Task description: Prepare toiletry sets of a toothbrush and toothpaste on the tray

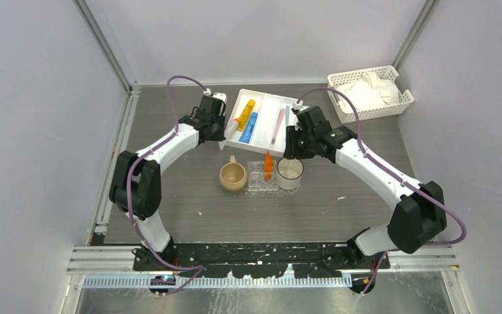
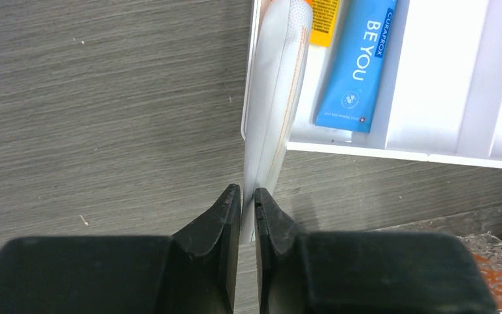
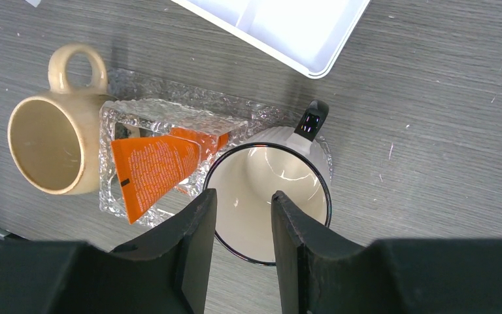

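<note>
One orange toothpaste (image 3: 153, 173) is standing in the clear holder (image 3: 170, 111) mid-frame, our right gripper (image 3: 242, 219) is hovering open and empty over the white mug (image 3: 268, 190), and farther up we are pinching the white toothpaste (image 2: 278, 98) by its tail end in our left gripper (image 2: 247, 203), needing to let it go into the white tray next.

This is a robot test cell in a lab. Grey wall panels (image 1: 33, 118) on metal frame bars (image 1: 104, 42) close in a dark table (image 1: 366, 209), and a left arm (image 1: 170, 147) and a right arm (image 1: 372, 170) are bolted at its near edge.
</note>
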Tool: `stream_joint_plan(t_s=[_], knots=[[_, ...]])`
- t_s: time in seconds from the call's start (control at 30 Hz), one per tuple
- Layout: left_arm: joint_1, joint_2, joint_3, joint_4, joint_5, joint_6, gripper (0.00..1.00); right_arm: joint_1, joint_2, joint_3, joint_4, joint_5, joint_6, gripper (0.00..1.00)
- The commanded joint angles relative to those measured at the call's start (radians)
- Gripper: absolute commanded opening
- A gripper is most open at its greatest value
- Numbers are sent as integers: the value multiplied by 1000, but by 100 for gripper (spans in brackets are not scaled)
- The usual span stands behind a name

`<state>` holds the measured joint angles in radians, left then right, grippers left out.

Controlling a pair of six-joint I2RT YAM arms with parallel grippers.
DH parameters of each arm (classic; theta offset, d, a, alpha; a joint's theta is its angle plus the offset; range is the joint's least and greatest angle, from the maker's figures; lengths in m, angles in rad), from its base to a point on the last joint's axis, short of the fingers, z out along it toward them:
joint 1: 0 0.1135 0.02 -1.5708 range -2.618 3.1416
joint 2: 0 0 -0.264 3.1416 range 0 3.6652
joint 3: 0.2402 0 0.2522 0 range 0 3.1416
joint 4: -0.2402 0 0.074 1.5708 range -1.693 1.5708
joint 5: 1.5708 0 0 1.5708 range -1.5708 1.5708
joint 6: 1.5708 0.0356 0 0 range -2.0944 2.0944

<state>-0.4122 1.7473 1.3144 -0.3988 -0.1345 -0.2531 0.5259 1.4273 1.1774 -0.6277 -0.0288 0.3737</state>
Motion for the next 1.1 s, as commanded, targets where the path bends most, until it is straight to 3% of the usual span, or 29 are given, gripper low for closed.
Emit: stream_joint_plan(t_s=[0.0,0.53,0.7,0.87,1.0,1.07], knots=[[4,-32,-13,83,2,2,16,-3,-2,-7,32,-7,6,42],[4,-131,-117,118,-19,-27,18,-2,6,-15,38,-15,9,42],[4,-166,-152,126,-13,-70,27,-2,6,-16,40,-15,10,42],[8,-234,-230,164,26,-207,35,-3,4,-17,42,-10,9,44],[37,-249,-313,309,155,-378,36,-2,-2,-12,42,-7,13,46],[50,-231,-350,419,225,-477,43,-2,-7,-12,39,-3,13,46]])
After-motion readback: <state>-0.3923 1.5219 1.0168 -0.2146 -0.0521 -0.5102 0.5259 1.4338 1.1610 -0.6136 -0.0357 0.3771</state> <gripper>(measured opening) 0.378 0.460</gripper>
